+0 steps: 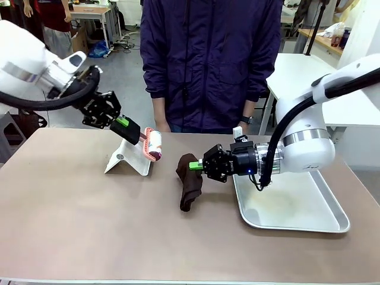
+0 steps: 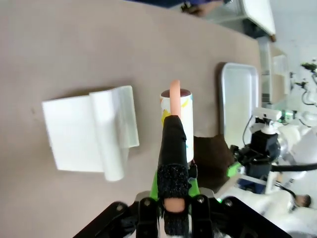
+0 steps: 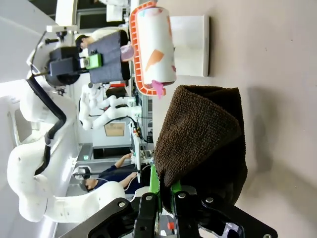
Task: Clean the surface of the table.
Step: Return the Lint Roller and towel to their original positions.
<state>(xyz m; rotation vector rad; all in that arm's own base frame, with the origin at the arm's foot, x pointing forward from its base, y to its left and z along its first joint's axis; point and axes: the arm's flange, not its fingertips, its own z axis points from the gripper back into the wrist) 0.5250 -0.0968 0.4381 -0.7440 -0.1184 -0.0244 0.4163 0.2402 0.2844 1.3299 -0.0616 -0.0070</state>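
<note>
Table (image 1: 71, 225): brownish-beige top, spanning the foreground, with the person standing at its far edge.
Left gripper (image 1: 132, 132): clamped on the handle of a lint roller, held above the table's left-centre part; in the left wrist view (image 2: 173, 198) the black handle runs up between the closed fingers.
Lint roller (image 1: 154, 144): white sheet roll with coloured marks, in an orange-pink frame, tilted down toward the table, just above the right edge of the white stand; whether touching the stand, cannot tell.
White stand (image 1: 127, 159): folded, tent-like plastic piece resting on the table below the roller; seen flat and pale beside the roller in the left wrist view (image 2: 89, 134).
Right gripper (image 1: 196, 167): closed on the upper part of a dark brown cloth, near the table's middle, arm reaching in over the tray.
Brown cloth (image 1: 190, 184): hanging from the pinch, lower end clear of the table; thick towel weave plain in the right wrist view (image 3: 203, 134).
Metal tray (image 1: 309, 222): silver, shallow, on the table's right side, just beside the cloth.
Person (image 1: 211, 59): dark purple jacket, hands low at the far edge.
</note>
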